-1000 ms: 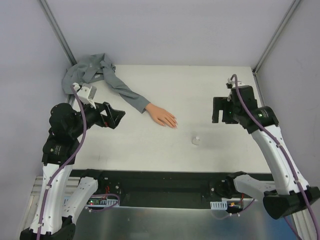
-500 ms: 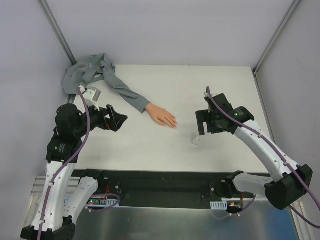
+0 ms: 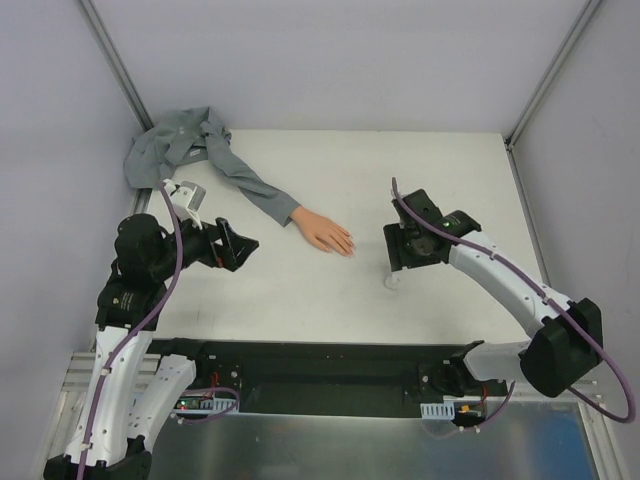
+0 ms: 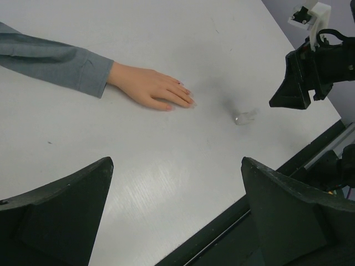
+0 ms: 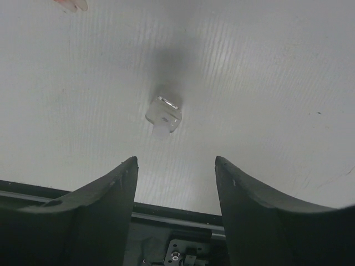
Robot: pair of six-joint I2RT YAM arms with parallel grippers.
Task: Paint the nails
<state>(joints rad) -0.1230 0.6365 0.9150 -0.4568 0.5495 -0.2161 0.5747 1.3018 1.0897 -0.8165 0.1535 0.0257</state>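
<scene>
Top view: your right gripper (image 3: 396, 268) hangs over the small white bottle (image 3: 392, 281), near the front of the table (image 3: 450, 170). Its jaws are apart, nothing pinched. Left gripper (image 3: 238, 247) is spread wide and empty, aimed toward the mannequin hand (image 3: 320, 232). The nails (image 3: 347, 247) lie mid-table, well apart from the bottle. The grey sleeve (image 3: 240, 178) trails to the far-left corner.

Left wrist: the hand is smooth peach plastic, the sleeve soft fabric with a cuff. The bottle is glossy and blurred; can't tell if it's upright or tipped.

Right wrist: the bottle sits just ahead of your fingertips, not between them. Risk: close here and you pinch air or clip the cap. It looks small, slick and light on a smooth tabletop, so an off-centre finger would likely skid or topple it.
</scene>
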